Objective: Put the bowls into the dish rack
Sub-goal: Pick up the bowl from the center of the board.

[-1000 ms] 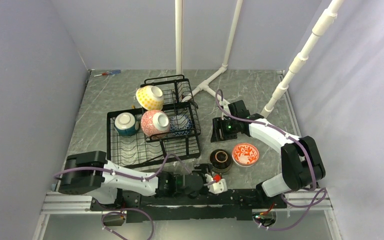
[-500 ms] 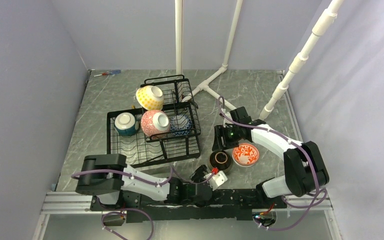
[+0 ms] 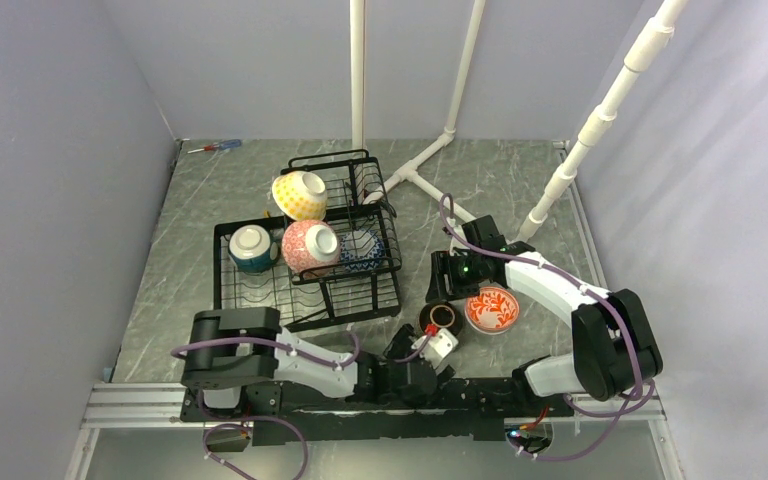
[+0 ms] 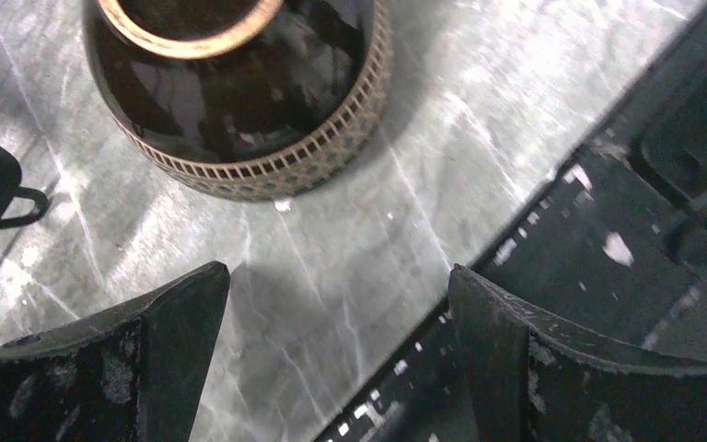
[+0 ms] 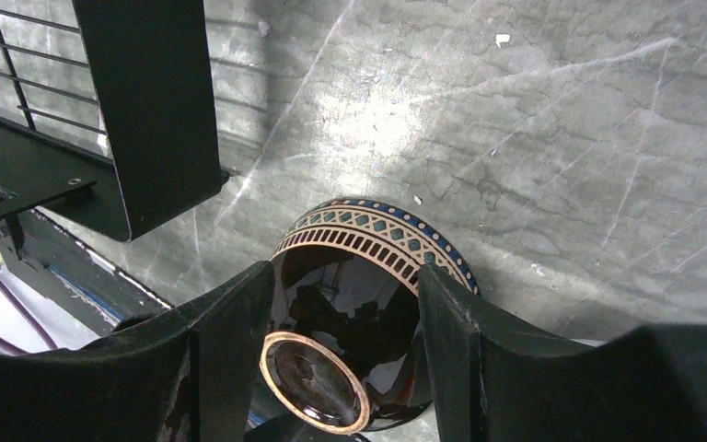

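Left end effector [image 4: 338, 276]: released, jaws spread wide with nothing between them, only bare table [image 4: 359, 221] below. It sits low by the near table edge and points at the dark bowl [image 4: 239, 101], just short of it, no contact

Dark bowl: upside down on the table, foot ring up, patterned band round the rim. It's just off the dish rack [image 3: 270, 295] near-right corner, so outside the rack

Right end effector [image 5: 342, 276]: over the same bowl from the far side, jaws apart, one finger [image 5: 226, 350] on each side of it. Straddling, not clenched. Can't tell from the wrist view whether the pads touch the glaze

Red-orange bowl [image 3: 491, 308]: upright on the table, just right of the dark bowl, partly under the right wrist. Also outside the rack

In the rack:
- yellow dotted bowl [image 3: 300, 195] tipped on its side at the back-left of the upper basket
- teal bowl [image 3: 251, 248] in the lower tray, pink-red bowl [image 3: 310, 247] and blue-white bowl [image 3: 360, 247] in a row, left to right, along the front of the upper basket
- pink-red one is tilted, foot ring facing right; the blue-white one sits behind the upper basket's front edge

Screwdriver [image 3: 215, 147] lies at the far left corner of the table, well apart from everything else
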